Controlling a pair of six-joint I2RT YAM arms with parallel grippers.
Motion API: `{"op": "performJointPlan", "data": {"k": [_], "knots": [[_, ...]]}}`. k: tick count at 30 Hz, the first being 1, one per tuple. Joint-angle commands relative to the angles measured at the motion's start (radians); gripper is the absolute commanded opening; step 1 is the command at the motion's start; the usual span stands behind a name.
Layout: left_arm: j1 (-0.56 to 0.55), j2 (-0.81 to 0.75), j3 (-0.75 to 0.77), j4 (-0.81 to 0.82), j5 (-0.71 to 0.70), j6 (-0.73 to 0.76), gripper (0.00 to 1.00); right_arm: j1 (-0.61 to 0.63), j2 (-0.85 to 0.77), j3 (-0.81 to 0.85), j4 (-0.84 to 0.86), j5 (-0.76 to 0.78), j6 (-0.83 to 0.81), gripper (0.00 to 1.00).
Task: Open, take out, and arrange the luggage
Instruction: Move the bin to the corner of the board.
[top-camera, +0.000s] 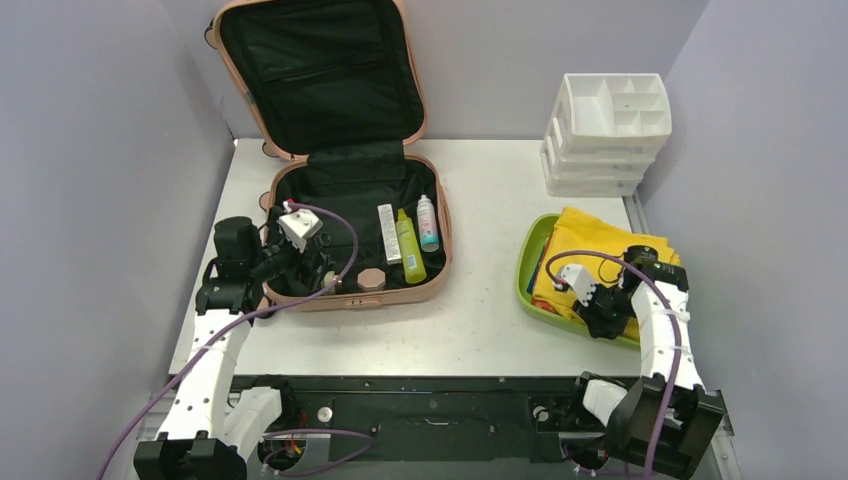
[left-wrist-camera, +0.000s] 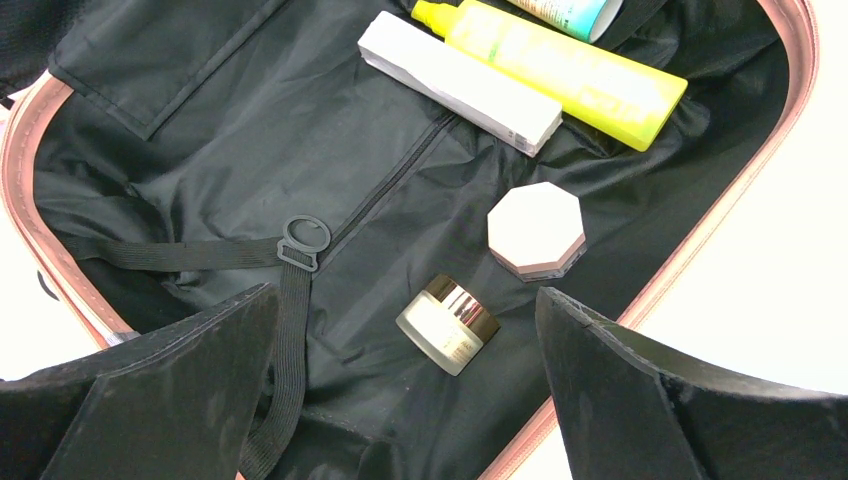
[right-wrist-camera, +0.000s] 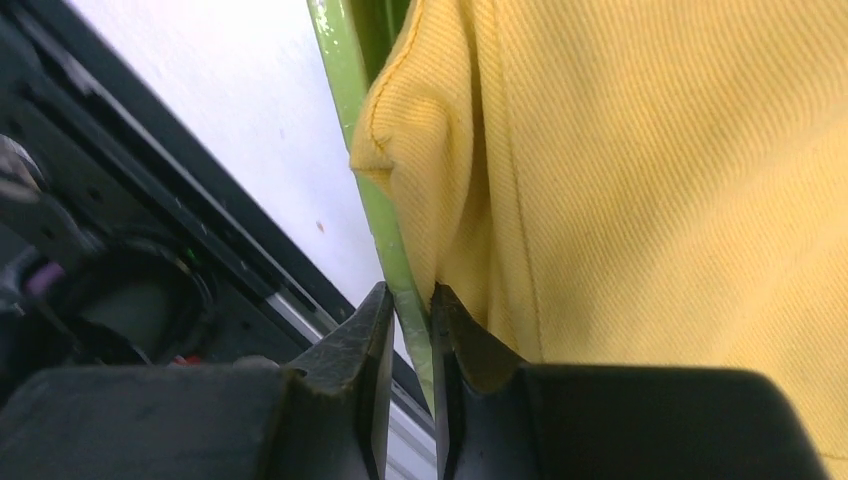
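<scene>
On my feed, a folded yellow cloth (top-camera: 600, 250) fills the lime-green tray (top-camera: 526, 265) on the table's (top-camera: 480, 300) right — one corner over its rim — the white drawer organizer (top-camera: 605, 135) stacked behind it.

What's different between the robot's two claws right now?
The left gripper stands wide open; the right gripper is nearly shut. The left gripper hovers over the open luggage, holding nothing; the right gripper pinches the rim of the green tray beside the yellow cloth. Both have black fingers.
</scene>
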Motion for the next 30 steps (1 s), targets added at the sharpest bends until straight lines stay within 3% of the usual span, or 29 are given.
{"op": "performJointPlan", "data": {"k": [1,3,7,16,25,28,29,30], "knots": [[-0.005,-0.016,0.011,0.046,0.024,-0.014,0.96,0.138,-0.093,0.060,0.211,-0.023,0.538,0.00],[-0.003,-0.018,0.012,0.041,0.022,-0.015,0.96,0.201,-0.110,0.053,0.345,0.040,0.812,0.00],[-0.004,-0.027,0.013,0.043,0.014,-0.014,0.96,0.308,-0.074,0.065,0.489,0.171,1.097,0.00],[-0.004,-0.036,0.019,0.037,-0.002,-0.009,0.96,0.543,0.048,0.095,0.597,0.366,1.323,0.00],[-0.002,-0.020,0.033,0.028,-0.036,0.003,0.96,0.584,0.142,0.100,0.677,0.154,1.485,0.00],[-0.001,-0.018,0.033,0.022,-0.040,0.011,0.96,0.649,0.144,0.116,0.675,0.136,1.448,0.37],[0.001,-0.015,0.034,0.018,-0.040,0.012,0.96,0.687,0.144,0.130,0.658,0.131,1.429,0.46],[0.002,-0.011,0.038,0.016,-0.038,0.016,0.96,0.702,0.145,0.166,0.642,0.130,1.387,0.48]]}}
